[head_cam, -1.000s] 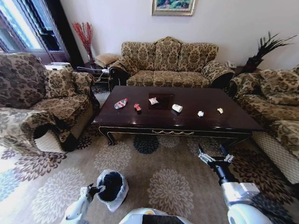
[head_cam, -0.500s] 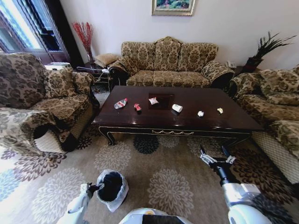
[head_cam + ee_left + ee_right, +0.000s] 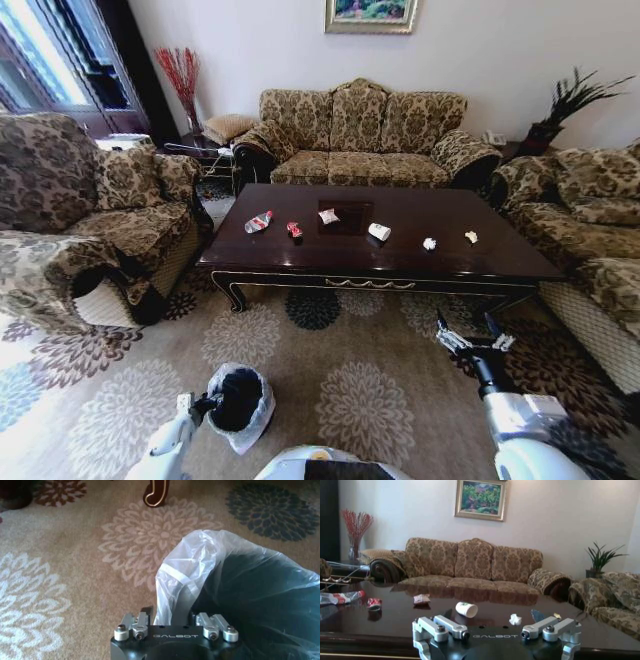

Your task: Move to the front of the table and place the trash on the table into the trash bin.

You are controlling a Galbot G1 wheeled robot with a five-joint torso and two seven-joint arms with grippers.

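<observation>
The dark glossy table [image 3: 440, 262] stands ahead of me with the trash spread across it: a clear bottle [image 3: 258, 222], a red wrapper [image 3: 294, 230], a white packet [image 3: 328, 215], a paper cup [image 3: 379, 232] and two paper wads [image 3: 429, 243]. The black trash bin [image 3: 240, 402] with its white liner stands on the carpet on my left. My left gripper [image 3: 201, 406] is closing on its rim, and the liner [image 3: 200, 562] runs between the fingers. My right gripper [image 3: 475, 340] is open over the carpet, short of the table. The right wrist view faces the cup [image 3: 466, 609] across the table [image 3: 395, 624].
Patterned sofas close in the table: one behind it [image 3: 365, 135], one on the left [image 3: 90, 215], one on the right [image 3: 590, 230]. Floral carpet [image 3: 350, 345] lies between me and the table's front edge. A carved table leg [image 3: 155, 493] stands near the bin.
My right gripper has drifted slightly to the right in the head view. The left arm has dropped a little and its gripper is now closing on the bin. The trash lies as before.
</observation>
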